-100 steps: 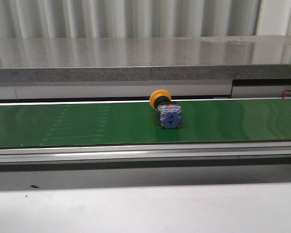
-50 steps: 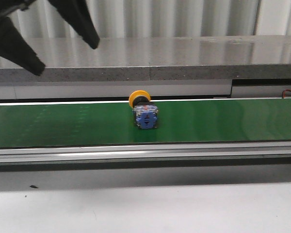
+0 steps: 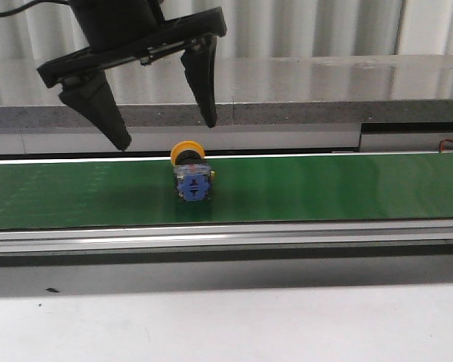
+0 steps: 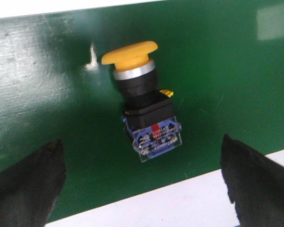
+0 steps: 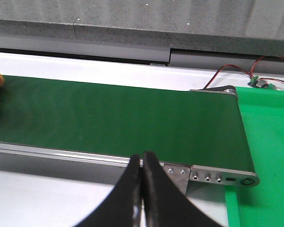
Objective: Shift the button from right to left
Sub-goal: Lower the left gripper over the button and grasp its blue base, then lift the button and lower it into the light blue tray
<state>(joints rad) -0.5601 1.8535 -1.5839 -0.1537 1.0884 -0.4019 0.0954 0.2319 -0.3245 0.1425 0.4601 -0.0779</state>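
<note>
A grey speckled stone ledge runs behind — pale corrugated wall above, glossy reflections on it

the button now sits further left along the belt than a second ago. the left gripper, only partly in sight then, now hangs just above it, fingers spread wide.
</note>
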